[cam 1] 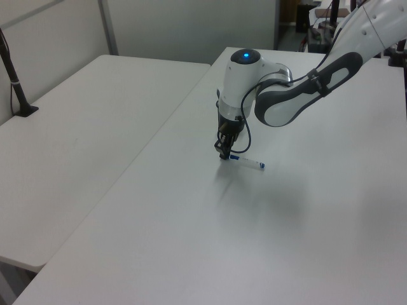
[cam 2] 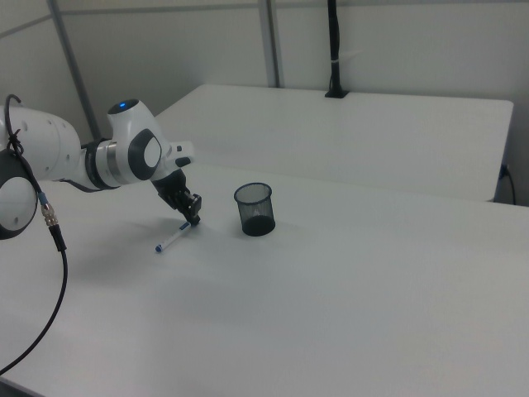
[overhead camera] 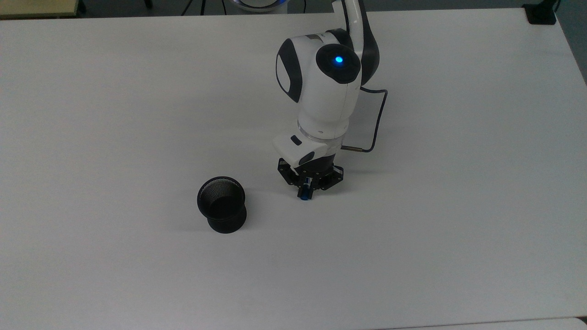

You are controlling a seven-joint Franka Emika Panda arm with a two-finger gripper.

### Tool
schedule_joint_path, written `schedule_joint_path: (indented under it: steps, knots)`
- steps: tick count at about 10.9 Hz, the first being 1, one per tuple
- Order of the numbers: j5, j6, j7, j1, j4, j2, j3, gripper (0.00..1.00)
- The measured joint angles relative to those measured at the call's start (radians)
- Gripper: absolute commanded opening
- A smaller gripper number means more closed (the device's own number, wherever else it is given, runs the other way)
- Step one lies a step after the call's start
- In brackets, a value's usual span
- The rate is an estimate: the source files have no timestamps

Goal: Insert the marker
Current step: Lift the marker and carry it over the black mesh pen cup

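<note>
My gripper [overhead camera: 306, 187] pinches the marker [cam 1: 247, 161] near its blue cap as it lies on the table [overhead camera: 137, 91], so I should lift slowly, upright, then carry it toward the black mesh cup [overhead camera: 222, 204].

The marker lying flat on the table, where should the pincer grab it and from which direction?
Grip the marker near its capped blue end, coming straight down from above. It lies flat on the white table, so only the two sides of its slim round barrel are free. The pincer looks closed across that end already; the black mesh cup stands apart, at the top view's left.
</note>
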Motion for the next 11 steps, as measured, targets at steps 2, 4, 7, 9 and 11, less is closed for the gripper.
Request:
schedule_joint_path:
  steps: [2,4,7,9,11]
  knots:
    - [0.0,0.0,0.0,-0.001,0.007,0.0,-0.002,0.0]
    - [0.0,0.002,0.001,-0.003,0.06,-0.011,-0.011,0.0]
    - [0.0,0.002,0.011,-0.034,0.093,-0.088,-0.042,0.0]
    - [0.0,0.002,0.011,-0.059,0.093,-0.137,-0.07,0.0]
    - [-0.015,0.088,0.018,-0.078,0.089,-0.16,-0.098,0.0]
